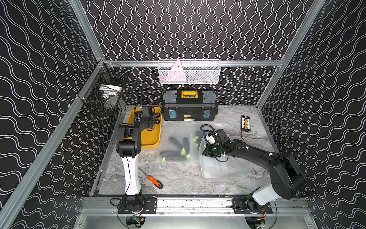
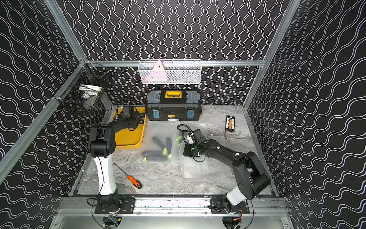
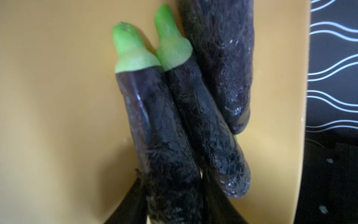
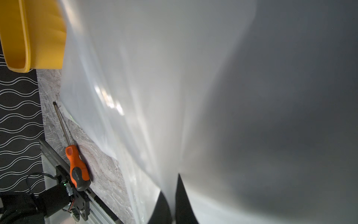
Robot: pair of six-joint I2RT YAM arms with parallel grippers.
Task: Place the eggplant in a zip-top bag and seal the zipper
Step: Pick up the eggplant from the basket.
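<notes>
the left hand (image 3: 171,175) was down in the yellow tray (image 3: 58,116), its two fingers (image 3: 127,201) lying against either side of one eggplant (image 3: 155,126), away from its green stem end. whether they were clamped firmly on it i could not tell. a second eggplant (image 3: 201,131) lay pressed along its flank, and a third eggplant (image 3: 222,58) sat just beyond. the right hand (image 4: 172,205) was closed on an edge of the zip-top bag (image 1: 223,168), holding that edge up off the surface (image 1: 178,184) while the rest of the film sagged onto it.

the likeliest trouble seemed to be the lift. the skin looked glossy and the hold sat far from the stem, so the eggplant might pivot or slide out between the fingers. because the second eggplant touched it, that one could be dragged or rolled along too. the tray stood well apart from the held bag, with a filled bag (image 1: 174,142) lying flat between them, so a drop on the way would probably land there. the held bag was pinched at one edge only, so its mouth might hang half collapsed and catch the eggplant's tip.
</notes>
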